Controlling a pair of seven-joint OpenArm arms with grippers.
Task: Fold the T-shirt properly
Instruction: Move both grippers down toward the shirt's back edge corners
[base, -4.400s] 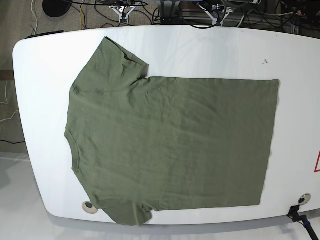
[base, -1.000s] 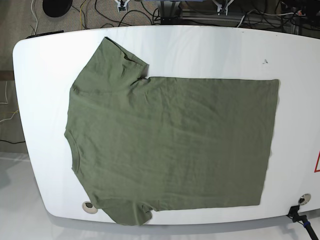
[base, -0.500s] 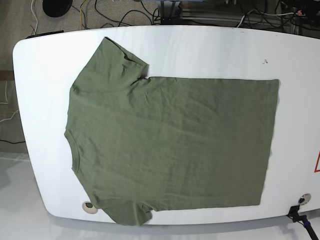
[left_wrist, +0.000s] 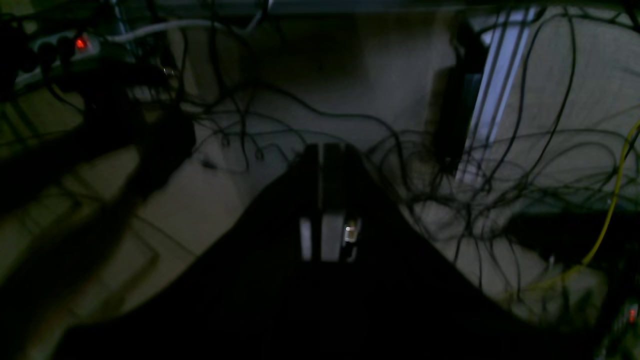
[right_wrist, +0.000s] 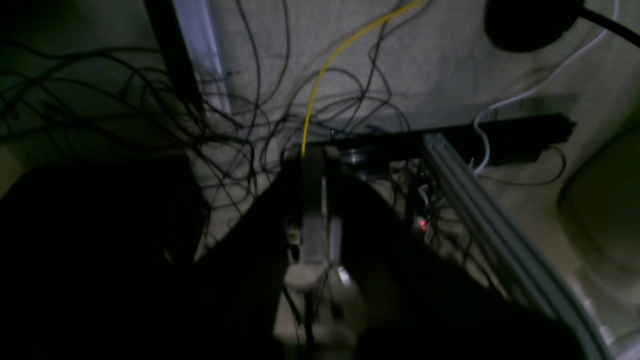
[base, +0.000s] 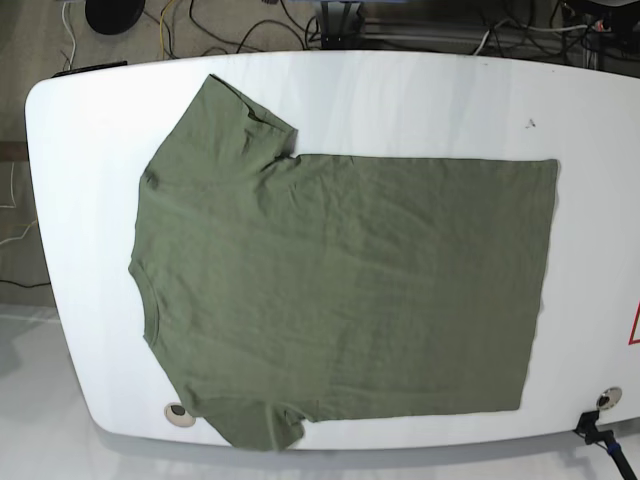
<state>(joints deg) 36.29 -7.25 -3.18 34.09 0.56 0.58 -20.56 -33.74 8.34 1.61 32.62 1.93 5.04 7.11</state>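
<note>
T-shirt (base: 340, 290): one, flat, unfolded on table (base: 420, 100); both jaws closed.

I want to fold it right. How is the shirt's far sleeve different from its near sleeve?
The far sleeve spreads wide; the near sleeve shows less cloth. The far sleeve lies fully on the table, with white around it; the near sleeve reaches the table's front edge. Both are plain olive green and belong to the same flat shirt.

No readable text, label, brand or number shows in any view.
</note>
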